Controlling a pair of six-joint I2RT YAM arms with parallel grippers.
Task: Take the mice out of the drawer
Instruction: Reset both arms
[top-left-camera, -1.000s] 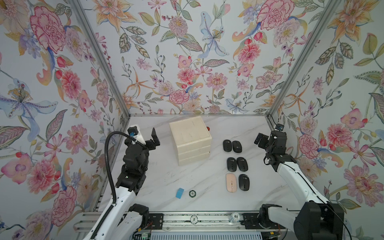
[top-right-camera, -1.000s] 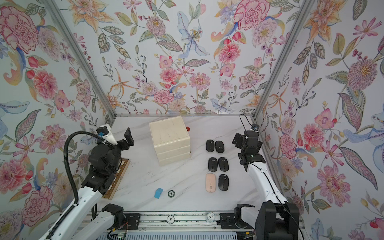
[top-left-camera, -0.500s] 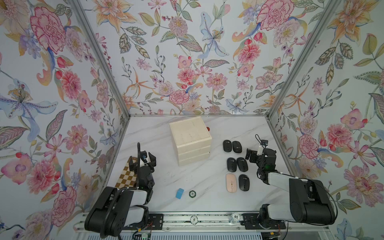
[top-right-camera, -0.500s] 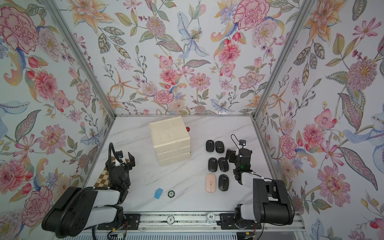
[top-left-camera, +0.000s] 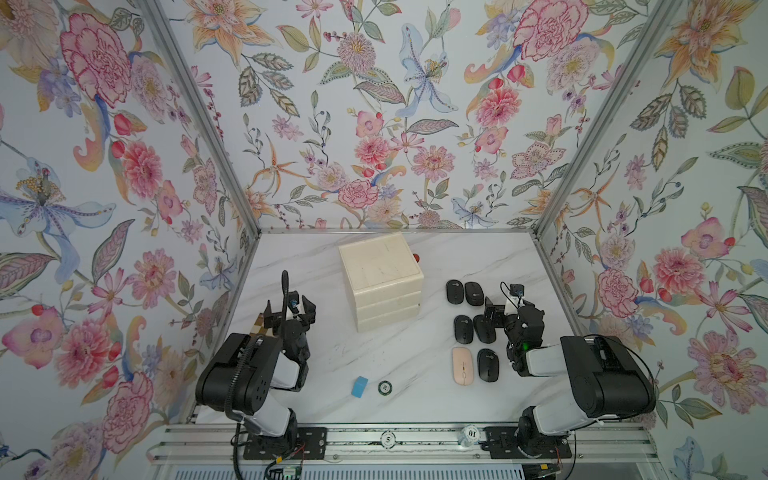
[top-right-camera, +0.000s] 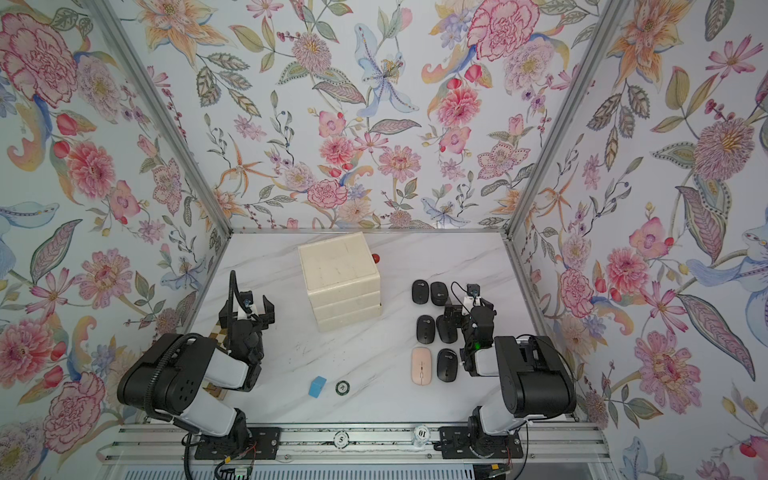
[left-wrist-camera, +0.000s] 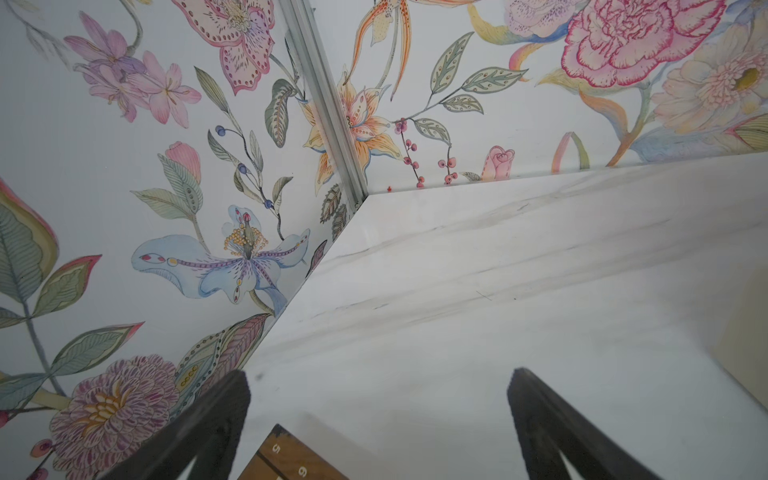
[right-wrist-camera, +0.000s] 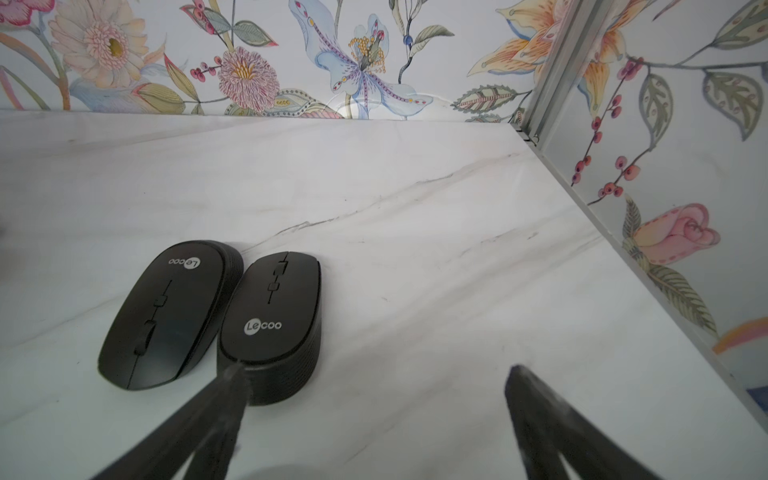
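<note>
**All six mice out on the table, both hands empty**

I see five black mice (top-left-camera: 463, 329) and one pink mouse (top-left-camera: 462, 365) lying in three pairs on the table (top-left-camera: 415, 399), to the right of the cream drawer unit (top-left-camera: 380, 266), whose drawers are shut. My right hand (top-left-camera: 513, 309) sits low just beside the middle pair, jaws spread wide, nothing between them. My left hand (top-left-camera: 289, 311) is also wide and empty, near the left wall.

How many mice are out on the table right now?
6, all right of the drawer unit: back pair, both black; middle pair, both black; in front, pink mouse and black mouse. The drawers look shut, so more could be hidden inside.
</note>
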